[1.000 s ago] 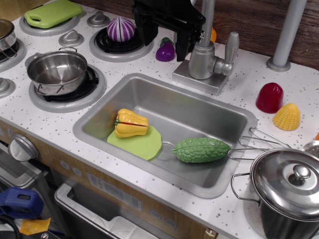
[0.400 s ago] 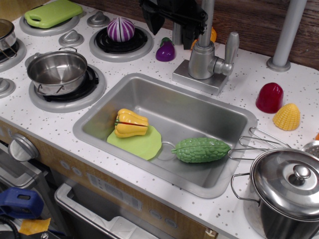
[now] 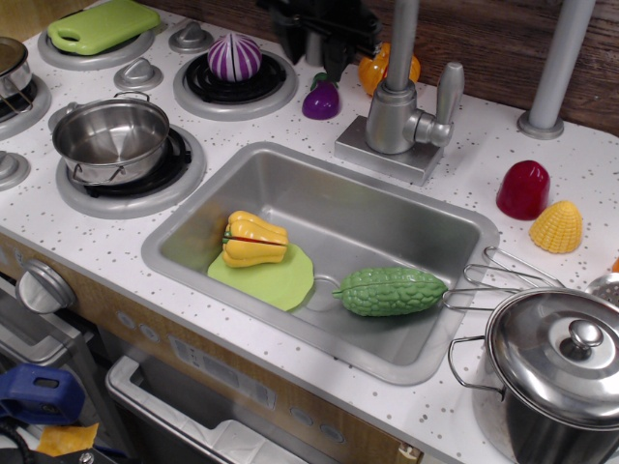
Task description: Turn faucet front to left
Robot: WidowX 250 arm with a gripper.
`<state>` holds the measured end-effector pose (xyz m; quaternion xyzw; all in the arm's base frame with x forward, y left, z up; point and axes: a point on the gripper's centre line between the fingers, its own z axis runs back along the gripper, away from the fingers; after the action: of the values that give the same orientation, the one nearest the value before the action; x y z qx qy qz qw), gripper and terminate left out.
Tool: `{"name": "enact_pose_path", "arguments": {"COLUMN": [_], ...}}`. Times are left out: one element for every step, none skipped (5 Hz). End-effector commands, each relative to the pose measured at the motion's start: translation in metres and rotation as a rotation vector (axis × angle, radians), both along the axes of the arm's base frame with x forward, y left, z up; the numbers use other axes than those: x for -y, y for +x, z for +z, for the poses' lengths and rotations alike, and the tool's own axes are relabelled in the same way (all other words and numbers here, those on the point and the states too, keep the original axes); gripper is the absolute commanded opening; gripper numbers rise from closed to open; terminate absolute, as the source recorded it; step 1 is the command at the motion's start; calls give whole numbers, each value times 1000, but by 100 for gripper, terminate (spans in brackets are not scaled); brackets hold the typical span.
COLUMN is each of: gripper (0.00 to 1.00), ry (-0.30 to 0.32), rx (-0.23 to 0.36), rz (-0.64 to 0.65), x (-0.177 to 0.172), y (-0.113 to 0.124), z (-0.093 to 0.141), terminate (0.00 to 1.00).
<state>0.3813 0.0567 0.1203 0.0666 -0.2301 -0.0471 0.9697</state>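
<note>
**A:** Where do we find the faucet [image 3: 401, 116]?

**B:** We see it standing on the white speckled surface [image 3: 464, 164] just behind the back rim of the sink [image 3: 455, 217]. Its square base plate sits flat, the thick body rises from it, the thin pipe runs straight up out of the top edge of the view, and the paddle lever points up on the right side of the body.

**A:** And the end effector [image 3: 324, 34]?

**B:** We see it as a black shape at the top edge, up and to the left of the faucet, above a purple eggplant toy [image 3: 321, 99]. It is apart from the pipe, with a gap between them where an orange toy [image 3: 375, 70] shows through. Nothing of it touches the faucet.

**A:** Can we say whether its fingers are spread or closed?

**B:** We cannot tell; most of it is cut off by the frame and the dark parts blur together. We see nothing gripped in it.

**A:** What else do we note nearby?

**B:** In the sink lie a yellow pepper toy [image 3: 254, 239] on a light green plate [image 3: 280, 280] and a bumpy green gourd [image 3: 390, 291]. Left of the sink a steel pot [image 3: 109, 138] sits on a burner. To the right stand a plain grey pole [image 3: 556, 63], a red toy [image 3: 523, 188] and a yellow corn piece [image 3: 557, 227].
</note>
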Motion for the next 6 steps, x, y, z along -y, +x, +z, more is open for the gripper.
{"name": "enact_pose_path", "arguments": {"gripper": [0, 0, 0, 0, 0, 0], "ry": [34, 42, 57, 102, 117, 135], "rx": [50, 76, 96, 127, 155, 163], "rz": [-83, -118, -143, -134, -159, -160], "x": [-31, -43, -50, -58, -65, -68], "y": [17, 27, 34, 47, 56, 64], "z": [18, 14, 11, 7, 4, 4], "terminate": [0, 0, 0, 0, 0, 0]}}
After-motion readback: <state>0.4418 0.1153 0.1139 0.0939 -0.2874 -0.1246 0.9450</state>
